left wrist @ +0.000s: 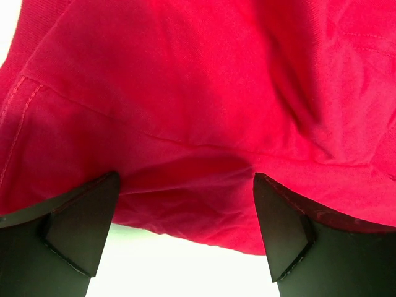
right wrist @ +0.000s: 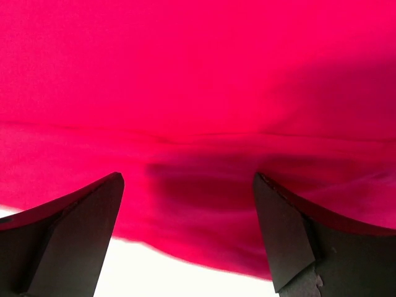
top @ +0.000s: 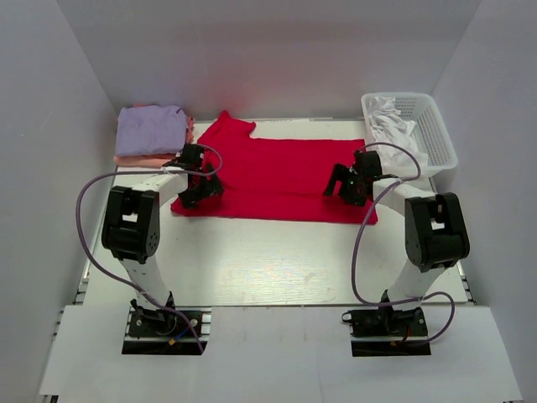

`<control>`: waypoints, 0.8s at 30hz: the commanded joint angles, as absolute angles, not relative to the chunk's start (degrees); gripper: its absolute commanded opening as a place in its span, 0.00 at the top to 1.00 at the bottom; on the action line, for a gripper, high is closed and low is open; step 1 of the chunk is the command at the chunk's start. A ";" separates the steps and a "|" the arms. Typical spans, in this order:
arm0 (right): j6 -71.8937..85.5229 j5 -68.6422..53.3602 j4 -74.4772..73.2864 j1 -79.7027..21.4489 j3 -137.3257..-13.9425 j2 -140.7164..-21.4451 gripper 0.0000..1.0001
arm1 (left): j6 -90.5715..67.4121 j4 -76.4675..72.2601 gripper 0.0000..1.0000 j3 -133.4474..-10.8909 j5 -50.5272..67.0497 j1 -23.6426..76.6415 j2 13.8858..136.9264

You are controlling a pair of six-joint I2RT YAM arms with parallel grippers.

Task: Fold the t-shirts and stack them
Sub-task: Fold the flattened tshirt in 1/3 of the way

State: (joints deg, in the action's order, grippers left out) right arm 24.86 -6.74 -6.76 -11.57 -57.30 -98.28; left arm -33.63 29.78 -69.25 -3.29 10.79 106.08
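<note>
from the arm bases the white table (top: 268, 269) runs toward 12 o'clock to the near edge of the red t-shirt (top: 277, 172), which lies spread flat with its long axis from 9 to 3 o'clock, already doubled by the look of it, one sleeve poking out at 11 o'clock. the left gripper (top: 195, 191) hangs low over the shirt's 9 o'clock end, right at the near edge; its fingers (left wrist: 80, 229) stand wide apart with nothing between them, and in its wrist view the red hem sits just behind the tips, toward 6 o'clock. the right gripper (top: 348, 186) hangs over the 3 o'clock end, just inside the near corner, its fingers (right wrist: 74, 229) equally spread and empty, the blurred red edge just behind them. each arm is nearer its own end, so the coming pinch likely turns on both sets of tips dropping onto that near edge, which lies crosswise to them, before carrying it toward 12 o'clock. farther back at 10 o'clock a lavender t-shirt (top: 151, 128) rests folded on a salmon-pink one (top: 126, 158), touching the red shirt's far left corner or just beside it. at 2 o'clock a white lattice basket (top: 440, 134) holds white cloth (top: 390, 117).
</note>
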 commanded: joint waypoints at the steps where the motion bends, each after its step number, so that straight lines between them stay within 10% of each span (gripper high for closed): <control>1: 24.70 -1.24 -7.64 -10.03 -57.66 -100.89 0.10 | -35.15 32.78 0.00 -65.75 -8.25 10.55 104.41; 24: 20.30 -7.65 -5.71 -7.73 -52.91 -86.22 0.10 | -32.96 35.07 0.00 -67.58 -4.92 10.82 95.45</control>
State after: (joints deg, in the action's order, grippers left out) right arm 21.78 -7.66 -5.82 -7.20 -54.41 -88.66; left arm -33.67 34.22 -64.84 -6.42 11.09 99.42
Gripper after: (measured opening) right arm 0.904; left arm 0.994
